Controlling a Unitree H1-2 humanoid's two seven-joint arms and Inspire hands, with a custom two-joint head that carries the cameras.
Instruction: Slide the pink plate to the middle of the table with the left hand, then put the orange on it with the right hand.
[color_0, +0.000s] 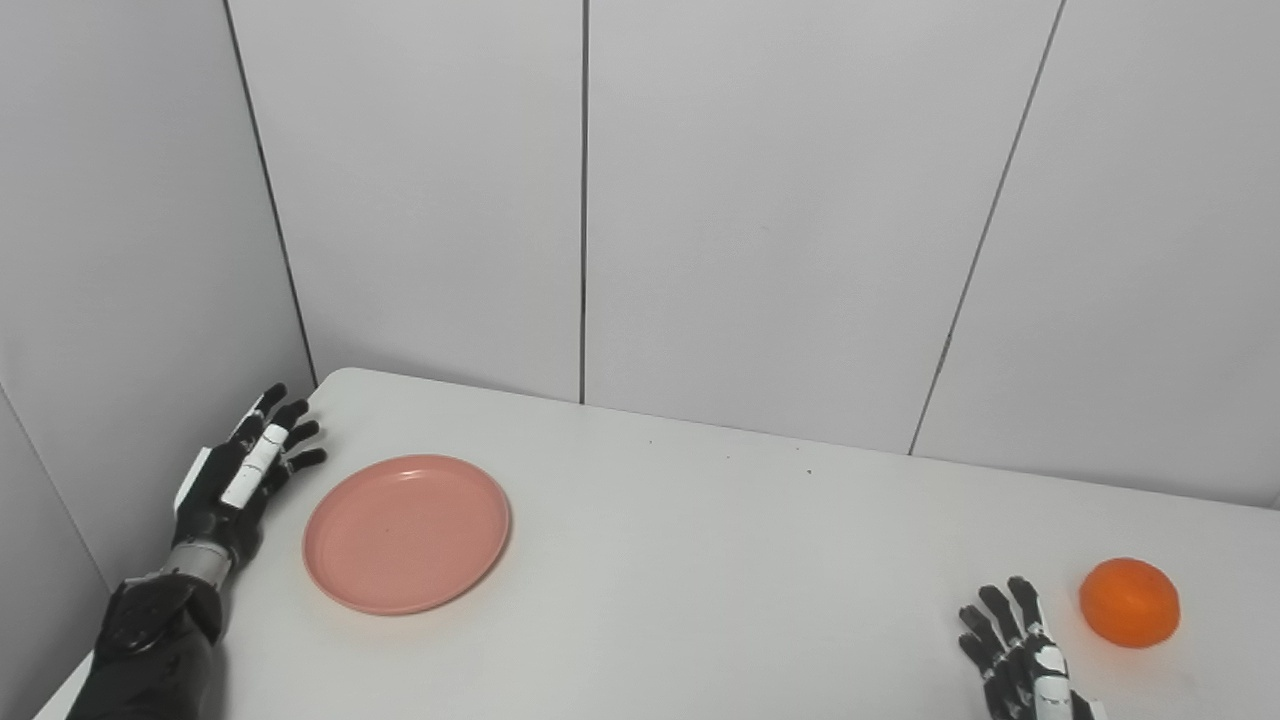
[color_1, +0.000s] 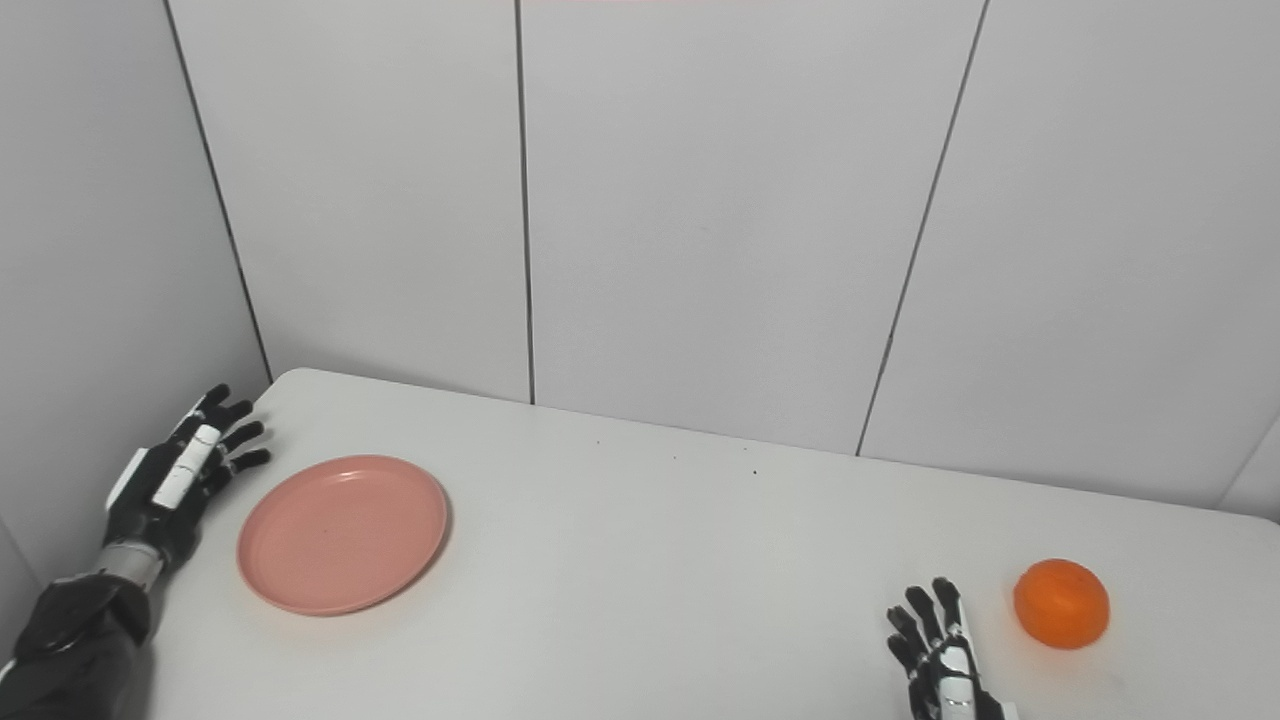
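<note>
Left eye view: at the near edge of the white table (color_0: 700, 560), the right hand (color_0: 1020, 655) is waiting with fingers spread and holding nothing, just beside the orange (color_0: 1130, 602), which is sitting near the table's right edge. That placement is likely keeping the hand ready for the later pick. Toward the table's left edge, the pink plate (color_0: 407, 533) is lying flat and bare, well apart from the orange and short of the middle. Just beside the plate's left rim, the left hand (color_0: 245, 475) is hovering released, fingers extended toward the far left corner, not touching the plate, apparently lining up to push it rightward. Farther back, grey wall panels (color_0: 780, 200) are closing off the table's far edge. Neither step looks started.
</note>
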